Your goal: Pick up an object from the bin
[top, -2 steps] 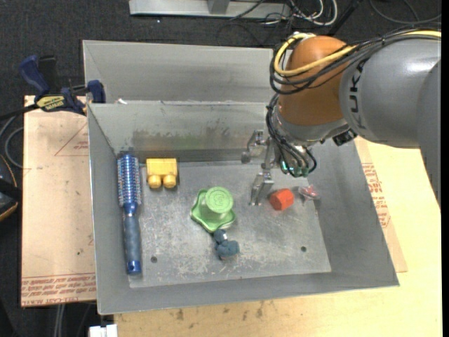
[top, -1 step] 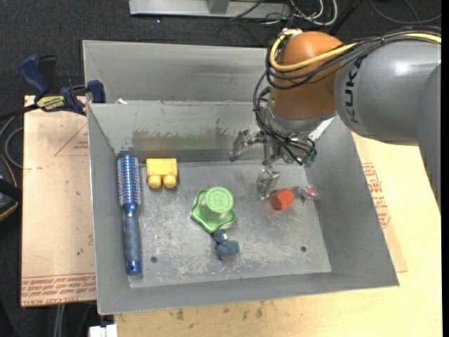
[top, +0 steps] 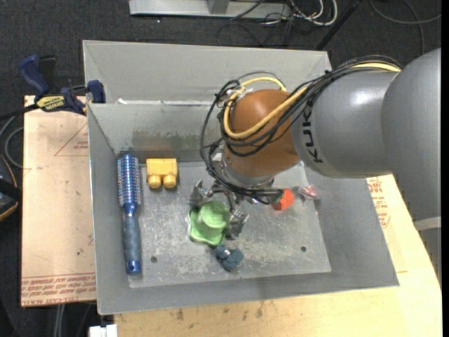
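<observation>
My gripper [top: 226, 196] hangs low in the middle of the bin, under the arm's orange dome. It is right over a pale green cup-like thing [top: 208, 225], whose upper part it hides. A small dark blue-grey lump [top: 229, 258] lies just in front of the green thing. To the gripper's right, on the bin floor, lie a small red-orange piece [top: 283, 201] and a little pink piece [top: 309, 192]. A yellow block [top: 162, 173] with two round knobs sits to the gripper's left.
A long blue hairbrush [top: 129, 213] lies along the bin's left wall, bristles toward the back. The arm reaches in from the right and covers the bin's back right part.
</observation>
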Controlling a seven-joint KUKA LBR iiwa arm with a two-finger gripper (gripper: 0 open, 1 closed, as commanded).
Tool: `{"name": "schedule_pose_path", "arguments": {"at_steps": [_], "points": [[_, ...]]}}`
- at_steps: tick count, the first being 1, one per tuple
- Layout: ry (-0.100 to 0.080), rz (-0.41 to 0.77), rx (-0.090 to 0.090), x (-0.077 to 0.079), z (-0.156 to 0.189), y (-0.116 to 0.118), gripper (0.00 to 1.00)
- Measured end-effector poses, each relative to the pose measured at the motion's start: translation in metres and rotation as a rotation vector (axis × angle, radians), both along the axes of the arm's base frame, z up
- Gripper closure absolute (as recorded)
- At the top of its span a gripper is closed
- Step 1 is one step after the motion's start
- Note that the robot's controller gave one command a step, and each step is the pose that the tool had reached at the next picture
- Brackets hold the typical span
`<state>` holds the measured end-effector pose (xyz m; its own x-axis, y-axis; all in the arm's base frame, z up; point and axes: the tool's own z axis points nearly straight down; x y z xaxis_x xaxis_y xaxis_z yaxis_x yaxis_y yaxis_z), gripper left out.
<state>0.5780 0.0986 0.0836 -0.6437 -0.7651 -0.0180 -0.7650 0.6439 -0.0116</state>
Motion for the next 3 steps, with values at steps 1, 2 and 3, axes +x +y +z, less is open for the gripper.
{"name": "schedule_pose_path", "arguments": {"at_steps": [1, 2, 3], "points": [[0.0, -0.002, 0.001, 0.0, 0.0, 0.0, 1.0], [0.009, -0.012, -0.003, 0.007, 0.107, -0.007, 1.0], [0.013, -0.016, -0.004, 0.0, 0.153, -0.006, 1.0]]}}
